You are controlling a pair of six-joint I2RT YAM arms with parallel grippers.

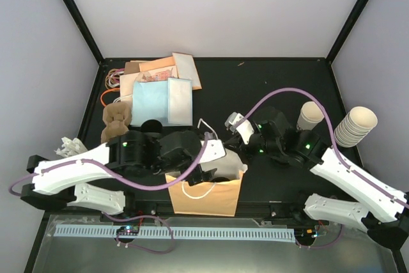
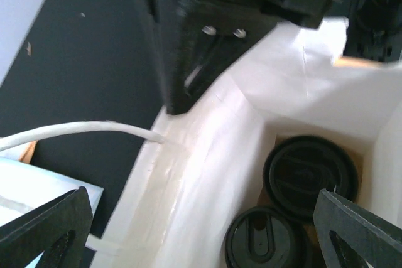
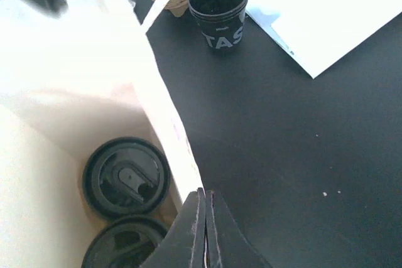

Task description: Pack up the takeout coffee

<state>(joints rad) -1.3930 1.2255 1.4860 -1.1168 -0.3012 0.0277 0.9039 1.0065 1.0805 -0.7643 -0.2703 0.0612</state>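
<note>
Two coffee cups [image 3: 125, 177] with black lids stand down in the bag [image 1: 204, 199]. Our right hand [image 3: 204, 196] is shut, pinching the bag's edge. Our left hand [image 2: 201, 240] is wide open, holding nothing. We should pull gently, so nothing tips.

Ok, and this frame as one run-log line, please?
task: pack takeout coffee | paper bag: upright, open | inside: two black-lidded cups | left gripper: open at bag mouth | right gripper: shut at bag rim
</note>
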